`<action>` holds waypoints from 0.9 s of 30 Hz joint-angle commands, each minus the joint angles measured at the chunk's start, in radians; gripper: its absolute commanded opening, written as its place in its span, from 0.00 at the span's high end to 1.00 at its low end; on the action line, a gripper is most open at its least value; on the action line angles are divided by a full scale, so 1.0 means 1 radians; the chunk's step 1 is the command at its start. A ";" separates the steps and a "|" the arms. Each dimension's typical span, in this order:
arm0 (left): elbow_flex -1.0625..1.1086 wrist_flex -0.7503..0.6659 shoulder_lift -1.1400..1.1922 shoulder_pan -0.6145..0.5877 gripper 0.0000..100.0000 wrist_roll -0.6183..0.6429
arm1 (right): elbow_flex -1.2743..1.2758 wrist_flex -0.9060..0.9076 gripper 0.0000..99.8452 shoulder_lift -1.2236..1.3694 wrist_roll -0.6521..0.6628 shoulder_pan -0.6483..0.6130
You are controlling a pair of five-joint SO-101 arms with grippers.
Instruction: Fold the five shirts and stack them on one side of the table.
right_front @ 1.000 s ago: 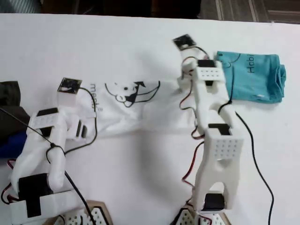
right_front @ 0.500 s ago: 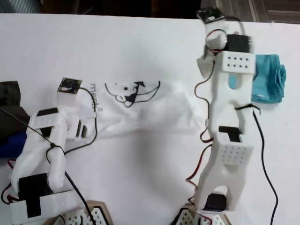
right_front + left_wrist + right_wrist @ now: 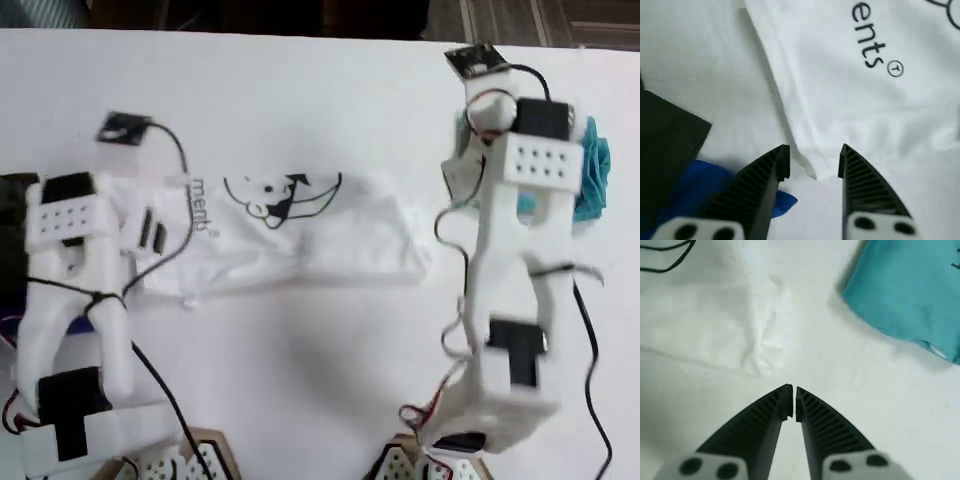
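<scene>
Now the white shirt (image 3: 300,235) lies spread across the middle of the high view, print up, on the table (image 3: 300,90). The left gripper (image 3: 814,147) sits at its left end, jaws apart over the shirt's edge (nothing pinched). Black cloth (image 3: 665,145) and blue cloth (image 3: 700,185) lie just beside it, at the frame's left edge. The right gripper (image 3: 793,389), jaws closed on nothing, hangs over bare table between the white shirt and the teal shirt (image 3: 910,290), which lies at the upper right.

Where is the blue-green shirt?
In the high view, the teal shirt lies far right on the table, partly under the right arm, beside the white shirt.
</scene>
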 commanded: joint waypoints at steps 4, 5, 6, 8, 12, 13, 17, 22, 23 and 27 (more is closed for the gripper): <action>-0.033 -0.135 0.041 -0.124 0.75 0.094 | 0.523 -0.104 0.98 -0.432 0.107 0.076; -0.039 -0.140 0.068 -0.127 0.72 0.114 | 0.605 -0.147 0.98 -0.481 0.133 0.097; -0.047 -0.138 0.100 -0.126 0.70 0.132 | 0.677 -0.188 0.98 -0.526 0.158 0.122; -0.076 -0.138 0.178 -0.126 0.69 0.157 | 0.795 -0.246 0.98 -0.610 0.204 0.165; -0.166 -0.129 0.339 -0.126 0.69 0.160 | 0.957 -0.292 0.98 -0.739 0.269 0.223; -0.191 -0.124 0.377 -0.124 0.69 0.161 | 0.988 -0.295 0.98 -0.766 0.278 0.234; -0.288 -0.083 0.517 -0.094 0.69 0.163 | 1.069 -0.297 0.98 -0.848 0.287 0.272; -0.406 0.006 0.680 -0.018 0.69 0.166 | 1.198 -0.360 0.98 -0.906 0.279 0.277; -0.433 0.028 0.707 -0.012 0.69 0.166 | 1.229 -0.381 0.98 -0.915 0.279 0.277; -0.568 0.132 0.802 -0.014 0.69 0.167 | 1.358 -0.481 0.98 -0.951 0.279 0.277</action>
